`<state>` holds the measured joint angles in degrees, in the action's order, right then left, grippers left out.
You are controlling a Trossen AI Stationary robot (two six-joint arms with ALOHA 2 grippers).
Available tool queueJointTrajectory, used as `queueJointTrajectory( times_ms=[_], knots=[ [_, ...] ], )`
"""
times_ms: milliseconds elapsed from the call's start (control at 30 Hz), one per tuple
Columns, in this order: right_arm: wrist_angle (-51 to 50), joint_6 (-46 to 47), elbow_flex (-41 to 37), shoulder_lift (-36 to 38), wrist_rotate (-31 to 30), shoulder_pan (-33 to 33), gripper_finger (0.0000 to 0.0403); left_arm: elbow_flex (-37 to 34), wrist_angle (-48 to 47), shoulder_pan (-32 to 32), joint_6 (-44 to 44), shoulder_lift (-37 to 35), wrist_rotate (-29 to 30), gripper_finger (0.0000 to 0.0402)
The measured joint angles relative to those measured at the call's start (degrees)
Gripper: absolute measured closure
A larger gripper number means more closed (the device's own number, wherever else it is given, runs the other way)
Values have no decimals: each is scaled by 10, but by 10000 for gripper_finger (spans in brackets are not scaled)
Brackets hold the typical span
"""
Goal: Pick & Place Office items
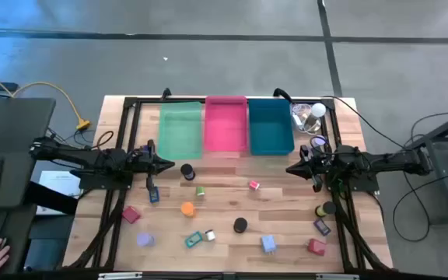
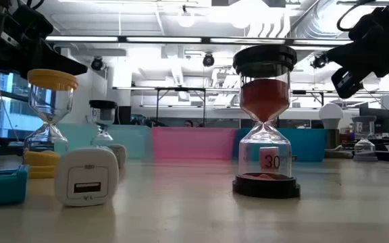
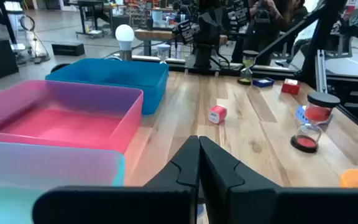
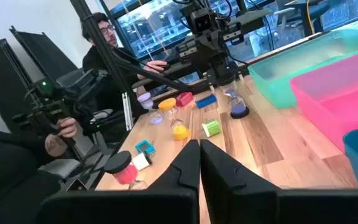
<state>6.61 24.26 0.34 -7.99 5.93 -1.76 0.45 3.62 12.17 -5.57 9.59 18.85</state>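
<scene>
- Left gripper (image 1: 169, 165) hovers above the table's left side, just in front of the green tray (image 1: 180, 129); fingers (image 3: 225, 167) pressed together, holding nothing.
- Right gripper (image 1: 290, 169) hovers on the right side, in front of the teal tray (image 1: 271, 127); own wrist view shows it clenched and empty too.
- Three trays in a row at the far edge: green, pink tray (image 1: 225, 124), teal.
- Office items lie scattered on the wooden table (image 1: 224, 198) nearer than both grippers, none touching them; about fifteen in the high view.
- Nearest the left gripper: dark purple sand timer (image 1: 187, 171) just beside it, and a green block (image 1: 201, 190).
- Pink block (image 1: 253, 185) sits between the grippers, closer to the right one.
- The low view shows the timers as hourglasses: black-capped timer with red sand (image 2: 267, 121), marked 30, and a yellow-capped one (image 2: 48, 121); also a white USB charger (image 2: 86, 177).
- The right wrist view shows a person (image 4: 101, 50) beyond the table.
</scene>
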Motion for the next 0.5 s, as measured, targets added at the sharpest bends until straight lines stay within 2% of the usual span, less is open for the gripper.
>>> queueJointTrajectory(
  times_ms=[233,500],
  knots=[
    [0,-2,0,0,1,0,401,0,1,0,-17,0,0,401],
    [-24,-26,0,0,0,0,401,0,1,0,5,0,0,401]
  ],
)
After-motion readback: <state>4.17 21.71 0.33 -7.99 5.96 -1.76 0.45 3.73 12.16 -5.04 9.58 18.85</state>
